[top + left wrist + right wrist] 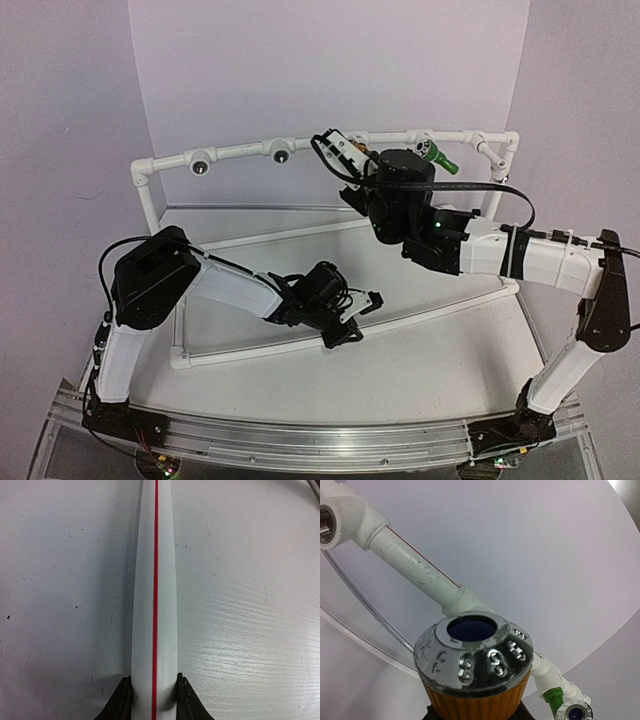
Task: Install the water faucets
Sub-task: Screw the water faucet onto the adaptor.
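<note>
My right gripper is up at the top rail of the white pipe frame, shut on the yellow-orange water faucet. The faucet's silvery cap with a blue centre fills the right wrist view, and the frame's pipe runs just behind it. The faucet's threaded end is hidden. The green water faucet sticks out of the rail to the right, and its green body shows at the lower right of the wrist view. My left gripper is shut on the frame's front pipe, which has a red line.
Two dark round sockets sit on the left half of the top rail. An empty threaded elbow shows at the upper left of the right wrist view. A black cable loops beside the right arm. White walls close in behind the frame.
</note>
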`<move>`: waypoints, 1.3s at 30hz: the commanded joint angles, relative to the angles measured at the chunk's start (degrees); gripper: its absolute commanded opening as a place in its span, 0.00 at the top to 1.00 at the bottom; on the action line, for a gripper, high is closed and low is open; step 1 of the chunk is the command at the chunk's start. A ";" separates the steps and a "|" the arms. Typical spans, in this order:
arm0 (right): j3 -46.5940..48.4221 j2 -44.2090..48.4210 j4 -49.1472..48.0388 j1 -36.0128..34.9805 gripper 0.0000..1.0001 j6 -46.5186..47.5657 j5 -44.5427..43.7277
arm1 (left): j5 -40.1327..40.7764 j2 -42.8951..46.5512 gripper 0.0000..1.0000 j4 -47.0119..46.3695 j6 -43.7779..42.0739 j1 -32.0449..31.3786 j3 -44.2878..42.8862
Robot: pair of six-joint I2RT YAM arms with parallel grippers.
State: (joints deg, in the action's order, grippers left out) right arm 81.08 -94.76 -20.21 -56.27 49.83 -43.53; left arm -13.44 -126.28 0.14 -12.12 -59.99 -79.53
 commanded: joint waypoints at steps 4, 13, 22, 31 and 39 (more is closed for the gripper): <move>3.80 -1.48 -3.44 1.58 1.00 -9.61 -0.88 | -10.69 -5.87 1.00 14.01 0.13 -2.56 2.56; 3.79 -2.27 -3.51 1.87 1.00 -16.93 -0.83 | -10.70 -5.61 1.00 14.05 0.09 -2.59 2.73; 3.28 -2.08 -3.54 2.64 1.00 -24.62 -0.22 | -10.70 -5.47 1.00 14.10 0.20 -2.59 2.84; 1.68 -1.60 -4.15 4.10 1.00 -33.93 -0.15 | -11.09 -5.62 1.00 14.10 0.26 -2.56 2.76; 0.84 -2.01 -4.65 4.75 1.00 -42.55 -0.50 | -11.43 -5.50 1.00 14.10 0.42 -2.59 2.80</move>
State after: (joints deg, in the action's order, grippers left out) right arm 82.13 -95.72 -21.63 -55.06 14.46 -42.88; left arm -13.83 -126.30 0.05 -12.01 -59.92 -79.53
